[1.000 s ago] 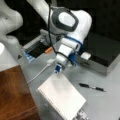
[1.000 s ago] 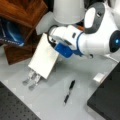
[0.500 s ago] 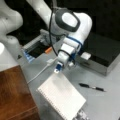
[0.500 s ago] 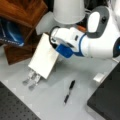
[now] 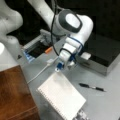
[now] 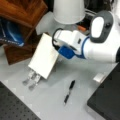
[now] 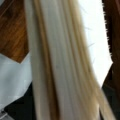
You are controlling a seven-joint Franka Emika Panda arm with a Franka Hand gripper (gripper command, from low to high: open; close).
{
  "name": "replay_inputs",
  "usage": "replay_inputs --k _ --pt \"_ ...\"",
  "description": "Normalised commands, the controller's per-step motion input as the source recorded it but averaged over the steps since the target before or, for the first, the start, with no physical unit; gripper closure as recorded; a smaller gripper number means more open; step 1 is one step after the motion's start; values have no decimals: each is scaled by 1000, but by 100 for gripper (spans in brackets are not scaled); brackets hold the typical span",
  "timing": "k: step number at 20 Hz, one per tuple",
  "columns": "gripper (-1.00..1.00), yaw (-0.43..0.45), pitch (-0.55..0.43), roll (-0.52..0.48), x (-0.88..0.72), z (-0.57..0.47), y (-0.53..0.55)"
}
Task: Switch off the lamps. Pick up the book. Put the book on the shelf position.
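Dim bkgd, soft blur all views, wrist view v. blurry

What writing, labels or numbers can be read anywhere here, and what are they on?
None can be read.
The large white spiral-bound notebook shows no readable writing.
The dark blue object under the reddish-brown wooden block bears pale marks, too blurred to read.
The gripper at the notebook's edge, the black pen and the black-lidded box show no lettering.
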Motion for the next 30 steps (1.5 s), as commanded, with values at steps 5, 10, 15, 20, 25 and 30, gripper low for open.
replay_inputs --k 5,10,15,20,25,30 --pt "-100 -175 -63 -408 390 -147 261" --pt "-100 -188 -80 -402 424 -149 276" --pt "-100 -204 -70 -395 469 -166 292" --pt "-100 -216 -79 -383 538 -202 303" --pt "-100 -233 -95 -363 513 -223 278" --pt "100 -228 -124 -311 409 -179 238"
